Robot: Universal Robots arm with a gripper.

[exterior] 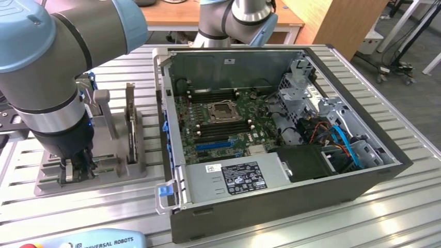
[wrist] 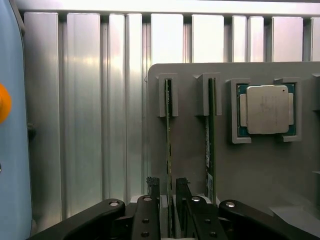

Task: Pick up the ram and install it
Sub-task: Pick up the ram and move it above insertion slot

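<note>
The ram is a slim green stick standing on edge in a slot of the grey holder. My gripper straddles its middle, one black finger on each side, shut on it. A second stick like it stands in the neighbouring slot. In the exterior view my gripper reaches straight down onto the near end of the holder, to the exterior view's left of the open computer case.
A square silver processor lies in a pocket of the holder beyond the sticks. The motherboard with its empty socket lies inside the case. A blue teach pendant rests at the table's front edge.
</note>
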